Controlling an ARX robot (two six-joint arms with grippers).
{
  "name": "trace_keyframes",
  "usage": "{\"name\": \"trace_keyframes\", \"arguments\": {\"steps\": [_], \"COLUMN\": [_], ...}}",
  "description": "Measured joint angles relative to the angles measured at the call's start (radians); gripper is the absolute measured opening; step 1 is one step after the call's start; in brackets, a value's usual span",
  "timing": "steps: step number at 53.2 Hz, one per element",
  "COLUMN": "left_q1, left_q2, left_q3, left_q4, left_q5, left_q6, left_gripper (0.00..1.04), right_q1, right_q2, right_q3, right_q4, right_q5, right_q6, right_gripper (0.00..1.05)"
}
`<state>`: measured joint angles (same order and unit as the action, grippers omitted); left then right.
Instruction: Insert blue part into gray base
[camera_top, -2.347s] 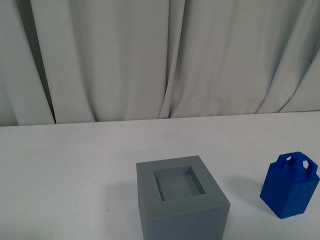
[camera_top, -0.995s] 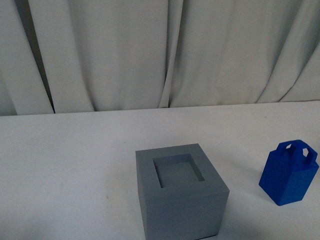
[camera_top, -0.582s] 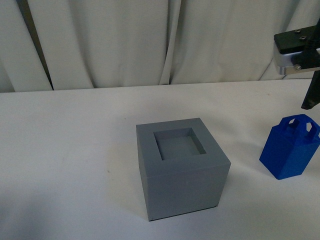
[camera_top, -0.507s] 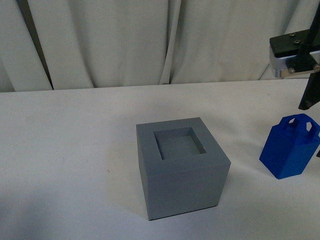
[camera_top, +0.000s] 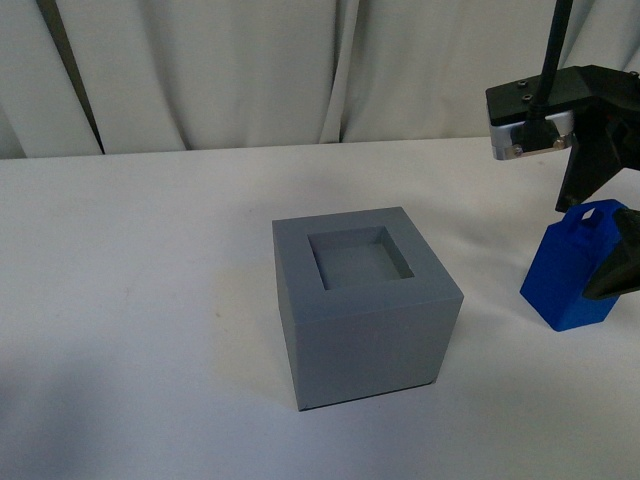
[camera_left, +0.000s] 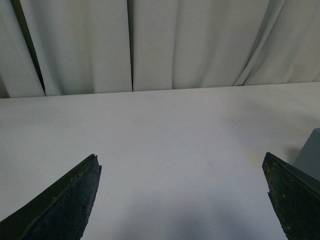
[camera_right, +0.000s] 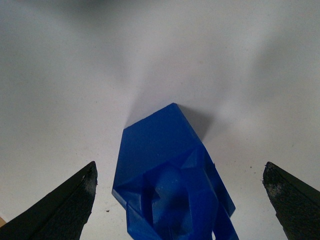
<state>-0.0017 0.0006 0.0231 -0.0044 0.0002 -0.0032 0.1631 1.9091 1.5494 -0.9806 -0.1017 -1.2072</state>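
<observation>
Holds the right hand (camera_top: 598, 235) released over the blue part (camera_top: 572, 275), fingers spread and clear of it on either side. Has that part standing upright on the bench (camera_top: 150, 300) directly beneath the hand, long axis vertical, loop handle pointing up toward the palm. Shows bright blue plastic: square section, chamfered shoulders, a hole through the handle. Places the gray base (camera_top: 365, 310) well to that hand's left, recess facing up. Holds the left hand (camera_left: 181, 159) released too, grasping nothing.
</observation>
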Motion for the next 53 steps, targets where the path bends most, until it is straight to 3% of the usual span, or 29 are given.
{"name": "trace_keyframes", "arguments": {"steps": [29, 53], "left_q1": [0.000, 0.000], "left_q2": [0.000, 0.000], "left_q3": [0.000, 0.000], "left_q4": [0.000, 0.000], "left_q5": [0.000, 0.000], "left_q6": [0.000, 0.000], "left_gripper": [0.99, 0.99], "right_q1": [-0.026, -0.017], "right_q2": [0.010, 0.006], "right_q3": [0.026, -0.016], "right_q4": [-0.050, -0.003], "right_q5": [0.004, 0.005], "right_q6": [-0.021, -0.022], "right_gripper": [0.97, 0.97]}}
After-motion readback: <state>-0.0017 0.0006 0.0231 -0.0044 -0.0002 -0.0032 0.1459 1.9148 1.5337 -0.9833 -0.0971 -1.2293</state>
